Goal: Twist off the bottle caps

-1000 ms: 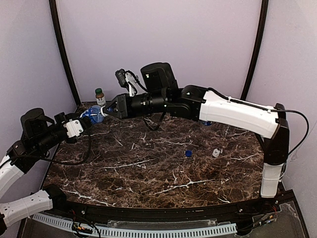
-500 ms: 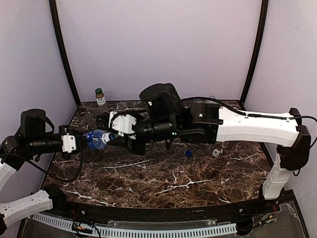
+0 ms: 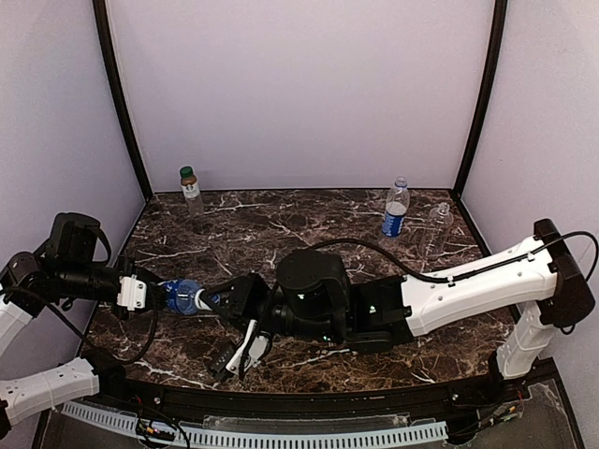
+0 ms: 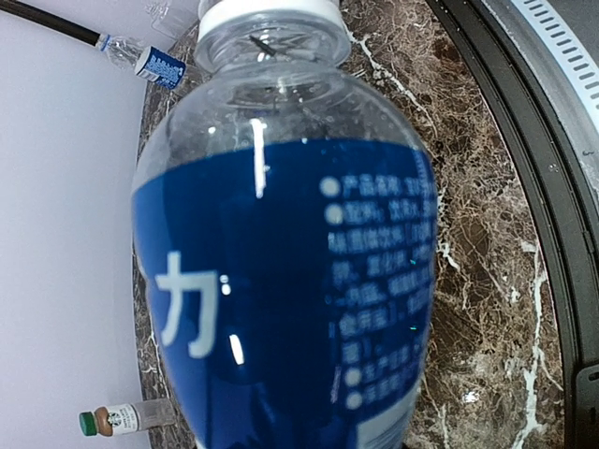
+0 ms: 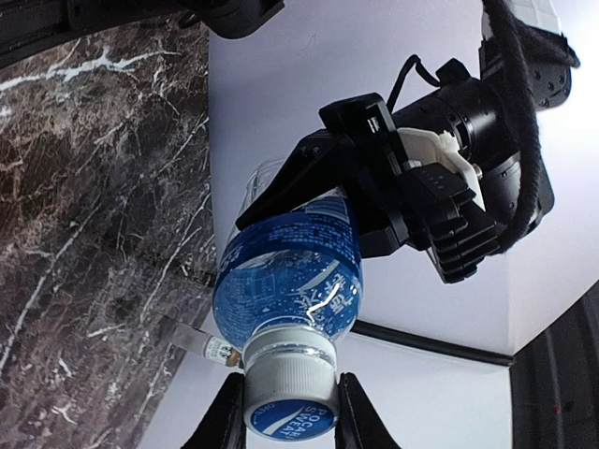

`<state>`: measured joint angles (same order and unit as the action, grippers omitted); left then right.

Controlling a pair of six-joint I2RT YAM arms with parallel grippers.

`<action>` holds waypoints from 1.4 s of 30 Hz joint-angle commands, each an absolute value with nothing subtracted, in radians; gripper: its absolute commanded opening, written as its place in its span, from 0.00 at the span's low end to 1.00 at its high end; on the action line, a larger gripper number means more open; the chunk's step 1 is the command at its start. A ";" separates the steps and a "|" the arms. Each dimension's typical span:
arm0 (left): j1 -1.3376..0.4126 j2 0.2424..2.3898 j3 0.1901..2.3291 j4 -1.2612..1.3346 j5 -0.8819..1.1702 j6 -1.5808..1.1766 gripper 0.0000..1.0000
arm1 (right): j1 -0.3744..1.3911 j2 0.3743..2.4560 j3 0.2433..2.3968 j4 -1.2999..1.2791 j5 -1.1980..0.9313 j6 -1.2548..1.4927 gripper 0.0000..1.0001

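Top view: blue-labelled bottle (image 3: 184, 296) held level above the surface (image 3: 281, 215) at near left, left pincer (image 3: 157, 296) clamped on its body as anchor. Left wrist: label fills frame, cap (image 4: 267, 14) on. Right wrist: right pincer (image 5: 285, 412) closed on cap, placed to twist.

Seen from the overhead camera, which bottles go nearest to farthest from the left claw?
1. The held bottle, in the left gripper itself.
2. The brownish bottle, back left.
3. The standing blue-labelled bottle, back right.
4. The clear unlabelled bottle, far right corner.
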<state>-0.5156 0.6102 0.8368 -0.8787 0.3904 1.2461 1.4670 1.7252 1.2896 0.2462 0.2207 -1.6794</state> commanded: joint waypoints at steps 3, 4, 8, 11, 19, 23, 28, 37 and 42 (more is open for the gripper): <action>-0.518 0.604 0.811 -0.994 0.393 1.308 0.12 | 1.477 1.649 1.299 0.345 0.314 -1.915 0.00; -0.517 0.603 0.810 -0.989 0.394 1.305 0.12 | 1.480 1.648 1.299 0.336 0.311 -1.913 0.00; -0.517 0.600 0.812 -0.972 0.403 1.277 0.12 | 1.483 1.648 1.291 0.321 0.292 -1.896 0.00; -0.517 0.600 0.816 -0.981 0.405 1.278 0.12 | 1.483 1.651 1.297 0.305 0.285 -1.872 0.00; -0.518 0.602 0.823 -0.961 0.416 1.241 0.09 | 1.482 1.643 1.283 0.287 0.262 -1.876 0.00; -0.517 0.604 0.817 -0.975 0.376 1.244 0.04 | 1.482 1.605 1.282 0.228 0.269 -1.875 0.00; -0.517 0.605 0.802 -0.976 0.371 1.236 0.03 | 1.481 1.538 1.293 0.085 0.141 -1.774 0.00; -0.518 0.635 0.845 -0.963 0.525 1.095 0.04 | 1.475 1.638 1.332 0.131 0.134 -1.776 0.00; -0.517 0.617 0.837 -0.897 0.488 1.021 0.03 | 1.463 1.654 1.315 0.215 0.157 -1.727 0.53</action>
<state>-0.5346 0.6380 0.8322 -0.8692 0.5083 1.1187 1.4738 1.6604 1.3014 0.1146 0.1493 -1.7737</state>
